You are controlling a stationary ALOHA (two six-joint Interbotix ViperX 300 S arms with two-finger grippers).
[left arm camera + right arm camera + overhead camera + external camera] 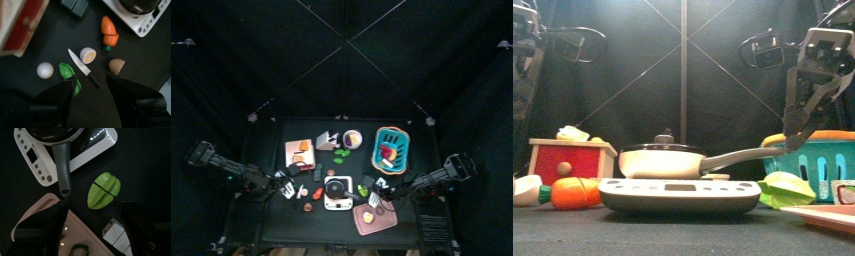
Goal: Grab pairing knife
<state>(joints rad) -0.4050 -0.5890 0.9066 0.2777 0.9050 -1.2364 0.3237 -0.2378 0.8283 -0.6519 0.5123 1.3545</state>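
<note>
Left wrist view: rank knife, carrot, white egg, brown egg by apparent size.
1. Knife, longest.
2. Carrot, shorter but thicker.
3. White egg and brown egg: look alike, no ranking. The brown one is partly hidden by the jaw.

Dim all round, black curtains swallowing the light. From above, only the small black table [291, 135] stands lit. The white plastic cooker base [80, 158] catches glare near its edge. The left wrist view is soft, slightly smeared.
</note>
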